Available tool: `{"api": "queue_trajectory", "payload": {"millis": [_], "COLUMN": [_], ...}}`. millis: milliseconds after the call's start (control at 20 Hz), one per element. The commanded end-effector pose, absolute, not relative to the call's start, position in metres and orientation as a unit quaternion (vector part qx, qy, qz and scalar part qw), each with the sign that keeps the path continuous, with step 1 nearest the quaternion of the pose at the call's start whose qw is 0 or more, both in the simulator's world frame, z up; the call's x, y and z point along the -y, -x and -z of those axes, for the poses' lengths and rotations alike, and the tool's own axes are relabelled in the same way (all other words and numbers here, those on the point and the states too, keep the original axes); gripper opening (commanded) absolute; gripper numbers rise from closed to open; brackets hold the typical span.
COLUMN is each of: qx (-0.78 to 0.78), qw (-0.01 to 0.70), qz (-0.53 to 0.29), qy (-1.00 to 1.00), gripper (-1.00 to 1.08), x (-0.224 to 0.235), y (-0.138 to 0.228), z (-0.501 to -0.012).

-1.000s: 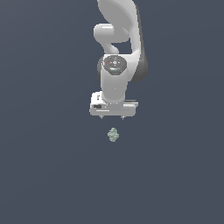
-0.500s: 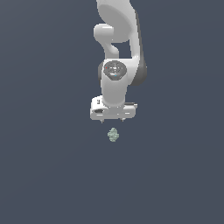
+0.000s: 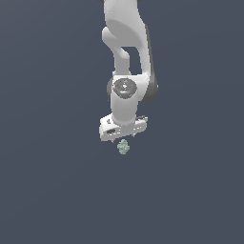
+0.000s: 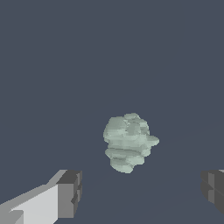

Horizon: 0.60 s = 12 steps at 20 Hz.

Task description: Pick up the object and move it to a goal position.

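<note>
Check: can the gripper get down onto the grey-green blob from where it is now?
Probably yes. The gripper sits just above the blob, and in the wrist view its two fingers stand wide apart with the blob apart from both. Nothing shows between them on the bare grey floor.

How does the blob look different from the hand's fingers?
The blob is pale grey-green; the fingers are dark grey at the tips. The blob is lumpy and rounded; the fingers are flat-faced and blocky. The blob lies alone on the dark floor; the fingers stand wide apart, not touching it. The open hand is wider than the blob.
</note>
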<state>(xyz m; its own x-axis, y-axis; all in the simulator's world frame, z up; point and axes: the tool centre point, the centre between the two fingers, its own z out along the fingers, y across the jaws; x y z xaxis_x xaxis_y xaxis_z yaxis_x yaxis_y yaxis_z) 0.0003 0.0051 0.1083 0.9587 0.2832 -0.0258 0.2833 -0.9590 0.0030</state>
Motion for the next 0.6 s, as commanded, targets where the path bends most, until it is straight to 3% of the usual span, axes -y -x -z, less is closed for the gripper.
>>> {"api": "queue_trajectory", "payload": {"millis": [0,550], "qx": [-0.166,-0.207], "qw": [0.002,0.0], "qz": [0.008,0.0], "qy": [-0.986,-0.978], "gripper": [1.0,1.0], "x": [-0.006,-0.007], "y": [-0.004,-0.009], "z": [-0.101,-0.087]}}
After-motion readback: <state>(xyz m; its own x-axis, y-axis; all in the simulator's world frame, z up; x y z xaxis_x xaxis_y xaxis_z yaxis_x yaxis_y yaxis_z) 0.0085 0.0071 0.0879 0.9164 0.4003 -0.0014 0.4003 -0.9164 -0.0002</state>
